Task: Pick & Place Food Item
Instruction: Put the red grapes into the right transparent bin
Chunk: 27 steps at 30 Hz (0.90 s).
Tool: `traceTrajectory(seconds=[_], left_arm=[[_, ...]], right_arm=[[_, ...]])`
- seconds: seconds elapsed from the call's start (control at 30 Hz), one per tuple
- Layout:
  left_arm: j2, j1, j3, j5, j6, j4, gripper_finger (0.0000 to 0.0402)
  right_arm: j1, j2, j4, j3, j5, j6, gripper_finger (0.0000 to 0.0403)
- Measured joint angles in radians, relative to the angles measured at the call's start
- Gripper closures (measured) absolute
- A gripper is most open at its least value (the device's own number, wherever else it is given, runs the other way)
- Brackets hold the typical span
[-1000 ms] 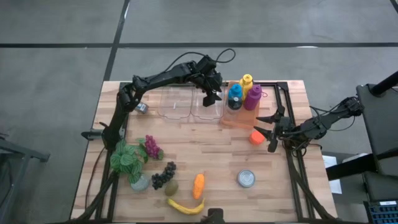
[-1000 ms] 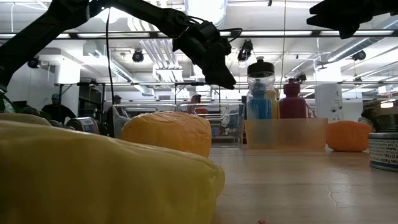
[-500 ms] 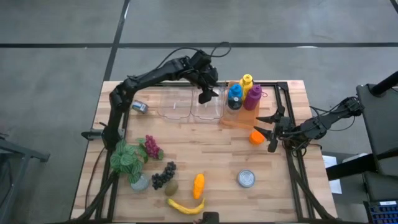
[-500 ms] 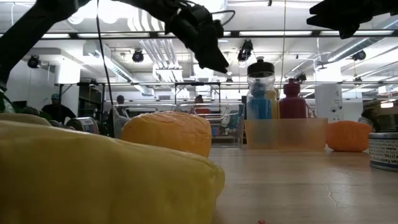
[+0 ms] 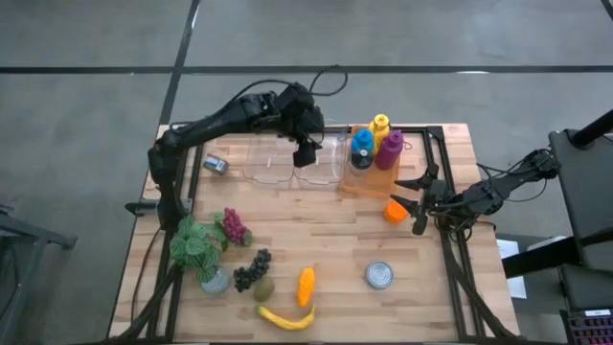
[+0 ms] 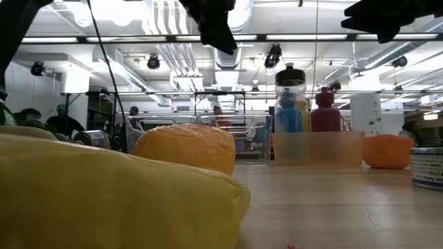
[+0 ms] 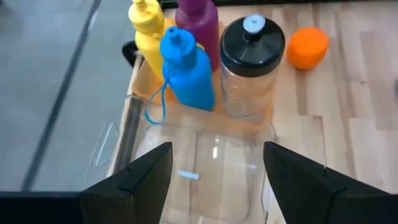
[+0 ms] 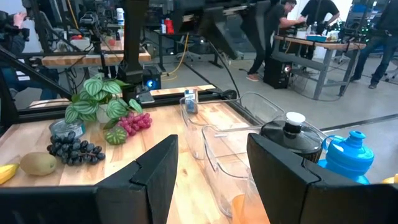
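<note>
My left gripper (image 5: 306,153) (image 7: 217,177) hangs open over two clear bins (image 5: 292,161) (image 7: 211,155) at the table's far middle, with nothing between its fingers. My right gripper (image 5: 419,201) (image 8: 214,168) stands open and level at the right edge, held high above the table where an orange (image 5: 394,212) lies. Along the near side lie a carrot (image 5: 305,286), a banana (image 5: 287,318), a kiwi (image 5: 264,288) and dark grapes (image 5: 252,270). Red grapes (image 5: 233,227) lie further left.
A low tray (image 5: 369,182) beside the bins holds a blue bottle (image 7: 186,71), a yellow one (image 7: 148,31), a purple one (image 7: 198,22) and a clear black-lidded one (image 7: 252,68). A tin can (image 5: 379,276), a small can (image 5: 215,165) and a potted plant (image 5: 196,244) also stand on the table.
My left gripper has risen well above the bins and drawn back a little toward the table's left edge, tipping to point more steeply down. My right arm has kept still.
</note>
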Motion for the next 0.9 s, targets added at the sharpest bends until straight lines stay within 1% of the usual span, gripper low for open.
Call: traceTrajectory(seconds=[0.07,0.2,0.3,0.43,0.5,0.57,0.7,0.8,0.9], left_arm=[[-0.02,-0.026,-0.027,-0.042,-0.009,0.013,0.0147],[-0.078,-0.069,-0.112,-0.07,-0.054,0.046,0.0147],[-0.137,-0.101,-0.201,-0.108,-0.115,0.078,0.0147],[-0.246,-0.15,-0.348,-0.153,-0.195,0.164,0.0147],[-0.307,-0.183,-0.424,-0.203,-0.236,0.225,0.0147],[-0.358,-0.226,-0.5,-0.283,-0.268,0.276,0.0147],[-0.442,-0.322,-0.633,-0.394,-0.331,0.305,0.0146],[-0.491,-0.39,-0.701,-0.475,-0.437,0.325,0.0146],[-0.51,-0.454,-0.736,-0.583,-0.574,0.321,0.0146]], right_arm=[[0.0,0.0,0.0,0.0,0.0,-0.001,0.0213],[0.0,0.0,0.0,0.0,0.0,-0.001,0.0213],[0.0,0.0,0.0,0.0,0.0,0.0,0.0213],[0.0,0.0,0.0,0.0,0.0,0.001,0.0213],[0.0,0.0,0.0,0.0,0.0,-0.001,0.0213],[0.0,0.0,0.0,0.0,0.0,0.0,0.0213],[0.0,0.0,0.0,0.0,0.0,-0.001,0.0213],[0.0,0.0,0.0,0.0,0.0,0.0,0.0213],[0.0,0.0,0.0,0.0,0.0,0.0,0.0213]])
